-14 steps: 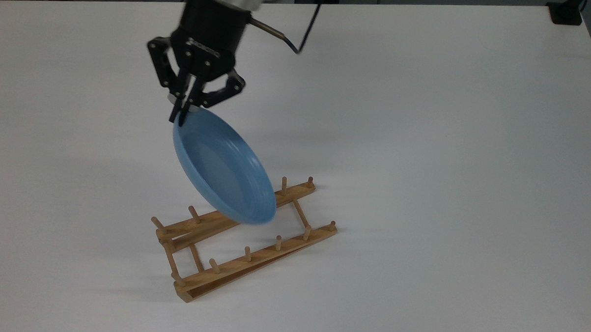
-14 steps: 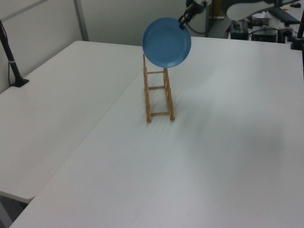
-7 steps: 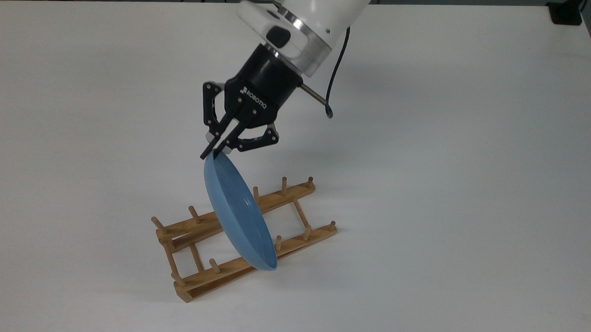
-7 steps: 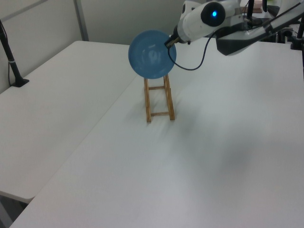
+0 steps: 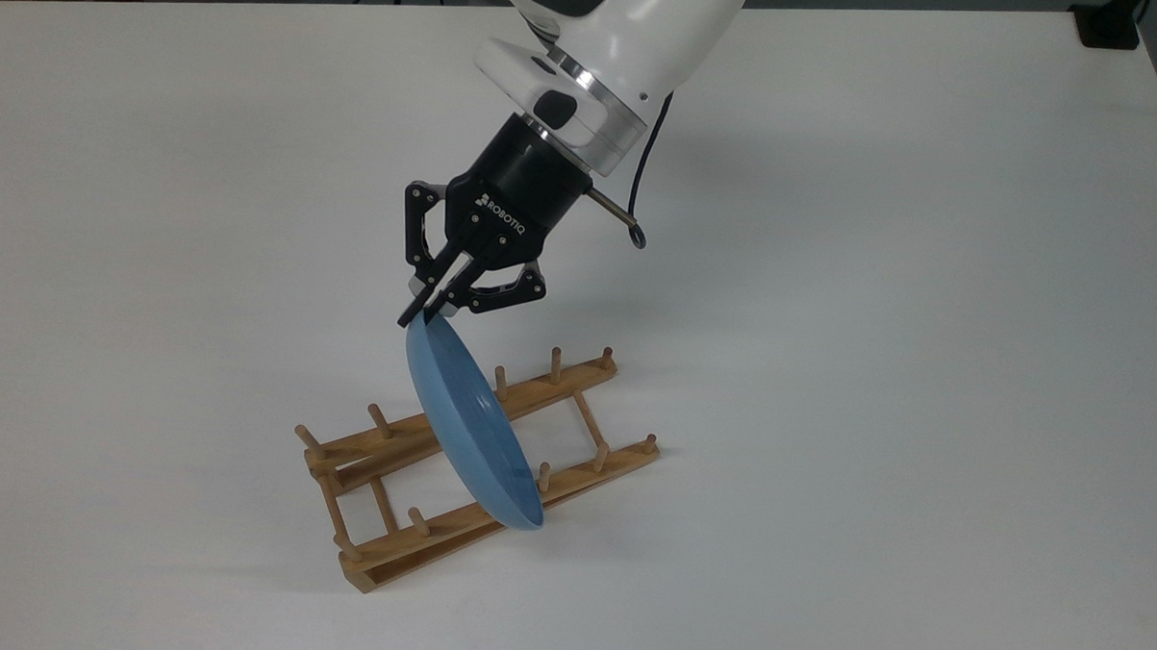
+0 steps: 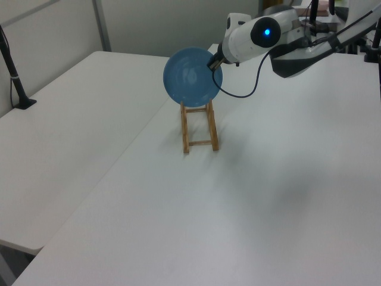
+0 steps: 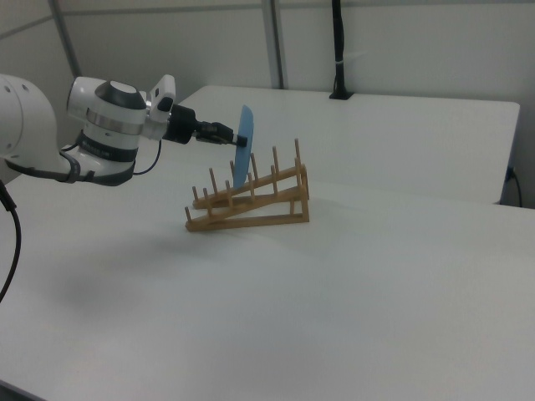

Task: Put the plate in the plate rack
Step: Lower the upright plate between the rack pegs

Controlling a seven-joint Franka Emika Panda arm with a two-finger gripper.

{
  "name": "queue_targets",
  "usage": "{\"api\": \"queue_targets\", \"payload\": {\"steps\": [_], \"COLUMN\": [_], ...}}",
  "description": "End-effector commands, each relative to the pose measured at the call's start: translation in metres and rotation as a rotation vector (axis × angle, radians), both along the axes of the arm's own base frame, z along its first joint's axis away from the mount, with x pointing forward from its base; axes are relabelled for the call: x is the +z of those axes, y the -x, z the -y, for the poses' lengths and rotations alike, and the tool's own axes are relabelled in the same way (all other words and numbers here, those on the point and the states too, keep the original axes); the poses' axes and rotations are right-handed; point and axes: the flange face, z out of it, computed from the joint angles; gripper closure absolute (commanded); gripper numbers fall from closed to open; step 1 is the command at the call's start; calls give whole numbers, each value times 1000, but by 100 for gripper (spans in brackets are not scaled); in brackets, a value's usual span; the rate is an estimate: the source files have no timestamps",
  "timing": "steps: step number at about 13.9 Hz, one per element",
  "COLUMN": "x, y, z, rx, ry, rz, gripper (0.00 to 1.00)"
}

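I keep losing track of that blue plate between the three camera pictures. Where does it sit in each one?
Top view: the plate is left of centre, edge-on, slanting down across the wooden rack.
Left view: the plate is upper centre, a full round face above the rack.
Right view: the plate is upper left of centre, a thin upright sliver over the rack.
Shared landmark: the claw pinching its top rim.

White arm (image 5: 637, 29), black gripper (image 5: 423, 312) marked ROBOTIQ, black cable (image 5: 642, 173), blue light (image 6: 266, 32).

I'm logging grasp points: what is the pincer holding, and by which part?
The pincer is shut on the light-blue plate, pinching its upper rim, edge-on over the plate rack.
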Motion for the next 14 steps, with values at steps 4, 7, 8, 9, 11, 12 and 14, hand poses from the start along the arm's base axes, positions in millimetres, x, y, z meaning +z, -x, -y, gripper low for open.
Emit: {"api": "queue_targets", "payload": {"steps": [4,7,8,9,11,12,14], "x": [-16,-12,-9,-4,14,23,48], "y": [0,-1,-2,-2,-1,1,8], "z": [0,4,4,7,10,9,10], "rx": [19,6,5,-3,-54,-86,-150], "ry": [8,-2,-4,-16,-121,-200,-349], "rz": [0,6,11,19,30,29,34], "gripper": [69,18,13,3,0,0,0]}}
